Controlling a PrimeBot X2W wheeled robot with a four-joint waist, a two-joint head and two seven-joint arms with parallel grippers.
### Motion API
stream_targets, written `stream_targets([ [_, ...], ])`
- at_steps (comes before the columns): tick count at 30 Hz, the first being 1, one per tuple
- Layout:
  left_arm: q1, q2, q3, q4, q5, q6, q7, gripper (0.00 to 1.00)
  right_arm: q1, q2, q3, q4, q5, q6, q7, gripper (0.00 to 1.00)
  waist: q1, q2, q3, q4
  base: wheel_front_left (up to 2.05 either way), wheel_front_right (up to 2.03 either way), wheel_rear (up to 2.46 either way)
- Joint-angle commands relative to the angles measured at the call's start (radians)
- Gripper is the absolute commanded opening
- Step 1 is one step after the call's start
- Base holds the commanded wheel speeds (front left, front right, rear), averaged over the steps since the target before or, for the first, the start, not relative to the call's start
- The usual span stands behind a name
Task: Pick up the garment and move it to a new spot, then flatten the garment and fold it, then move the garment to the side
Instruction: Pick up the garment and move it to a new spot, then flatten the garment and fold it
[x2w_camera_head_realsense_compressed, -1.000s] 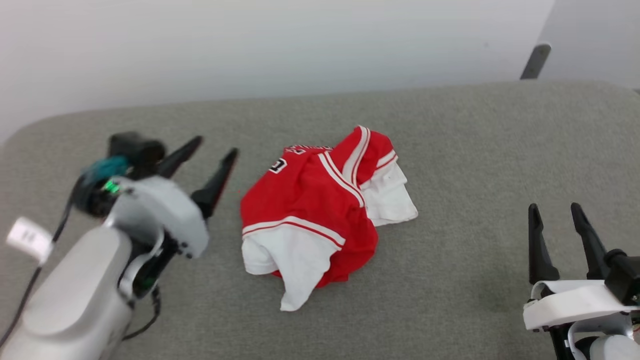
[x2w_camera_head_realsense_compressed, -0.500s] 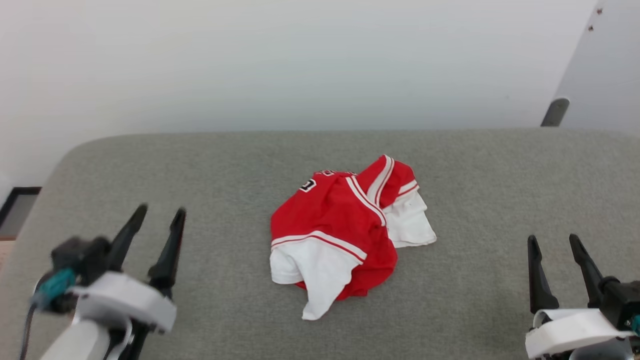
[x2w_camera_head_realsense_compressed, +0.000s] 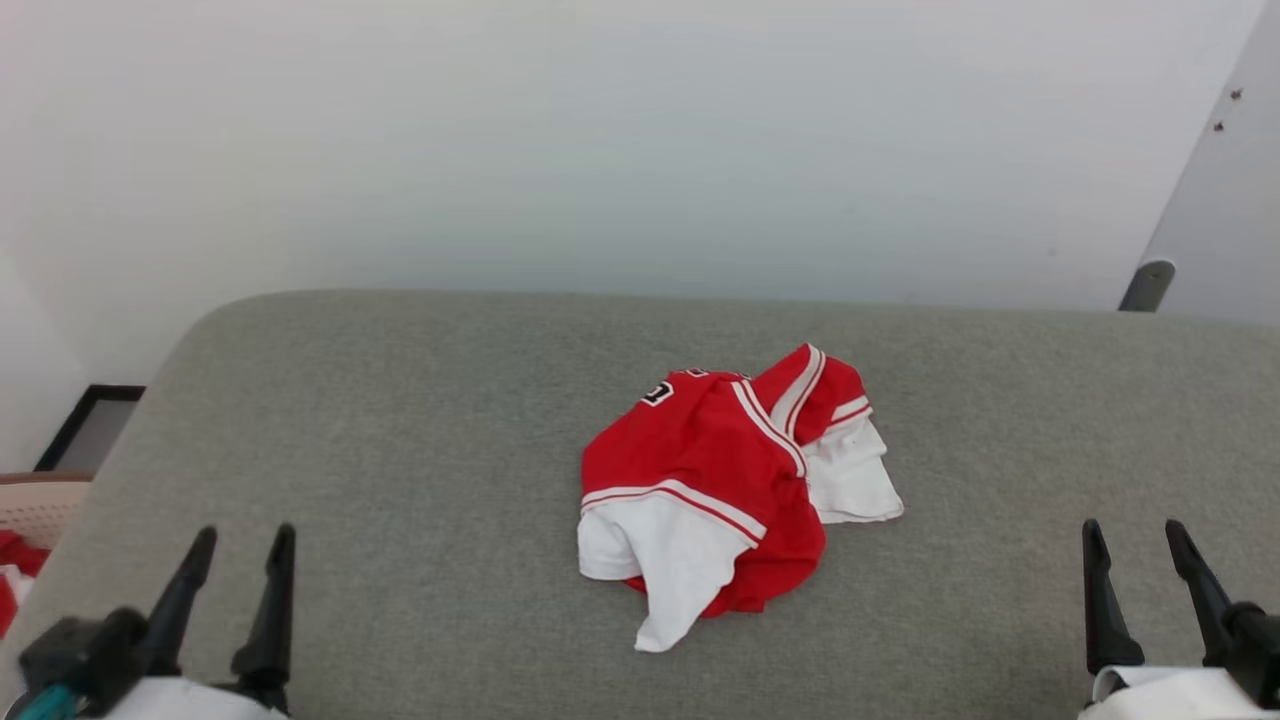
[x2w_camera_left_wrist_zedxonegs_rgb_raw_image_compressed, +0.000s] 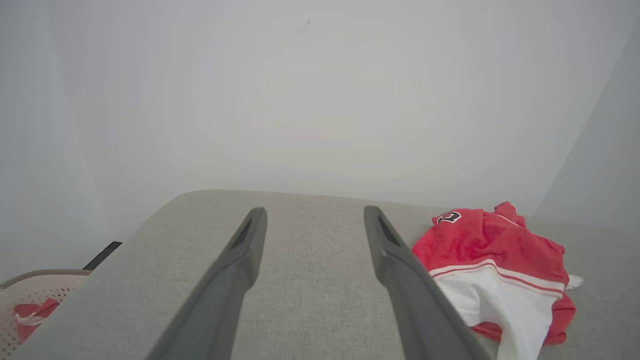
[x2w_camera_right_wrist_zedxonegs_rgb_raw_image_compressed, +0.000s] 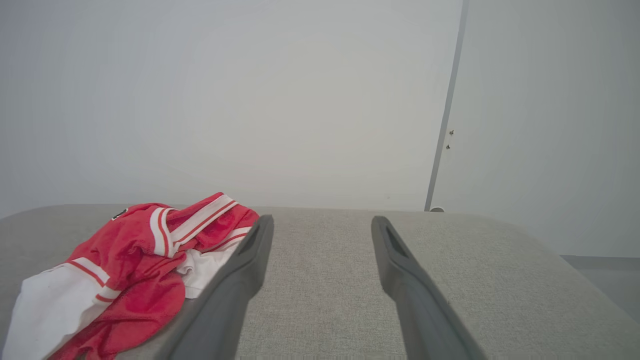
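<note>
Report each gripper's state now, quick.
Left gripper: open, holding nothing.
Right gripper: open, holding nothing.

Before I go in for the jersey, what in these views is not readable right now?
Garment lettering: head view, folded under; just a black-and-white corner shows at its far edge.
Part of the garment's edge: left wrist view, behind a finger of the left hand.
Basket and the red cloth in it: head view, cut off by the left edge.
</note>
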Motion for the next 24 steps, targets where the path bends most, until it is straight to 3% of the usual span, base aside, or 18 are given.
stream_targets([
  [1,0.013,-0.007,0.012,-0.005,0.006,-0.004,0.000,1.00,0.012,0.000,-0.005,-0.004,-0.001,0.000,-0.006,1.00,0.0000,-0.0001,-0.007,0.009,0.00,0.00,0.00],
  [11,0.101,-0.077,0.128,-0.025,0.067,-0.049,0.000,1.00,0.045,0.010,-0.024,-0.025,-0.002,0.000,0.001,1.00,0.0000,-0.0001,-0.011,0.028,0.00,0.00,0.00],
  [24,0.111,-0.119,0.167,-0.031,0.108,-0.097,0.000,1.00,0.048,0.014,-0.016,-0.041,-0.007,0.000,0.016,1.00,0.0000,-0.0001,0.002,0.034,0.00,0.00,0.00],
])
